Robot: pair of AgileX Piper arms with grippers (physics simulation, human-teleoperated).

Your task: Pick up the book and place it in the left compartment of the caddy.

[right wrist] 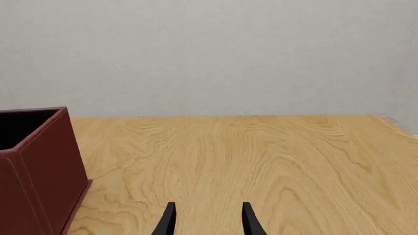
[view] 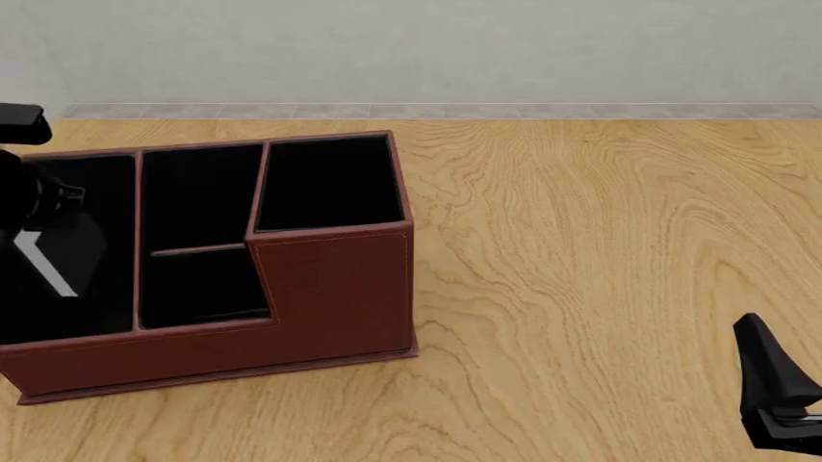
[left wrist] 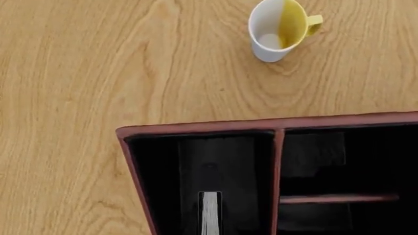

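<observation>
Front view: left gripper (view: 38,245) hangs over the caddy (view: 321,289), its left compartment (view: 77,308) containing the book (view: 45,265); grip indiscernible. Left wrist view alone shows a mug (left wrist: 279,29). Right gripper (right wrist: 207,220) parted, empty

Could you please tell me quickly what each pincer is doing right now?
Left pincer: cannot be told; its fingers are out of sight above the thin black-covered book.
Right pincer: open, holding nothing.
</observation>
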